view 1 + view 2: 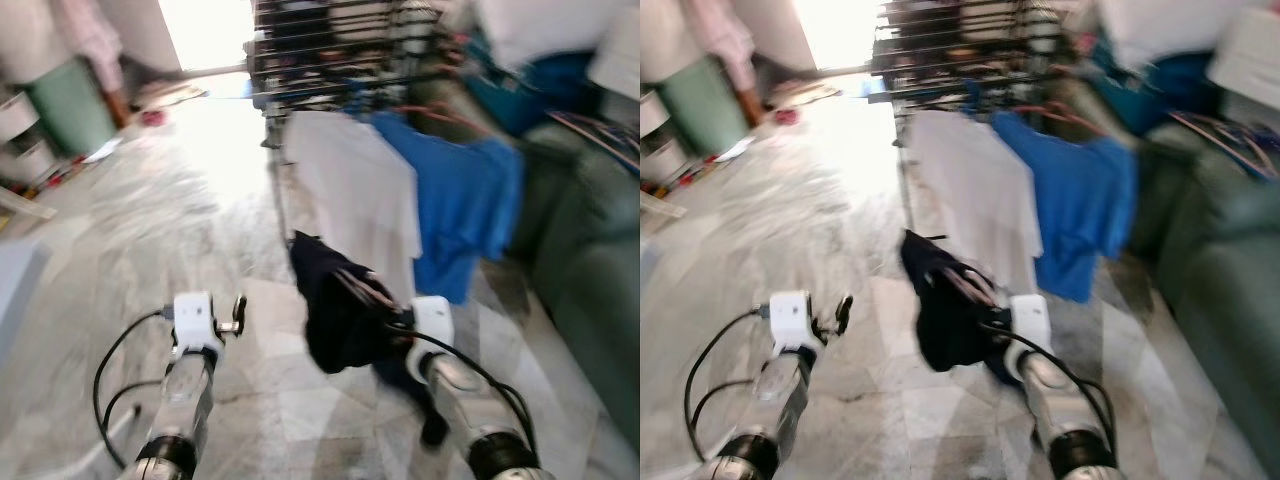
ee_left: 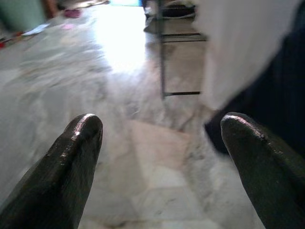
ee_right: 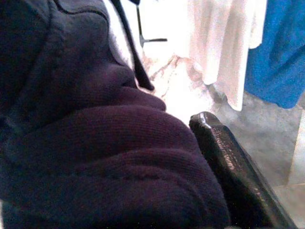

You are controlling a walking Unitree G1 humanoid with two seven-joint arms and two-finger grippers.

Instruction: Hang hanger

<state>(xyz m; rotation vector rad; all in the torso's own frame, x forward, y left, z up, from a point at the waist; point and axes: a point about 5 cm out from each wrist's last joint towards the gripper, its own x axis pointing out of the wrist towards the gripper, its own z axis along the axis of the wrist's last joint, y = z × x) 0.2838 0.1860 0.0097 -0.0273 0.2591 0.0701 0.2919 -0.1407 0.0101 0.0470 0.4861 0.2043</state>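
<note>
A dark navy garment (image 1: 335, 305) hangs bunched from my right gripper (image 1: 388, 312), which is shut on it above the floor. A thin pale bar (image 1: 365, 285) at the top of the cloth may be its hanger, but the blur hides its shape. In the right wrist view the navy fabric (image 3: 95, 143) presses against one black finger (image 3: 233, 176). My left gripper (image 1: 238, 312) is open and holds nothing, with its fingers (image 2: 71, 162) spread over the marble floor. Ahead stands a drying rack (image 1: 330, 40) with a white shirt (image 1: 360, 190) and a blue shirt (image 1: 460, 200) hanging on it.
A green sofa (image 1: 590, 260) runs along the right side. A green bin (image 1: 70, 105) and clutter stand at the far left. Sunlit marble floor (image 1: 190, 190) stretches ahead on the left of the rack. The eye views are blurred.
</note>
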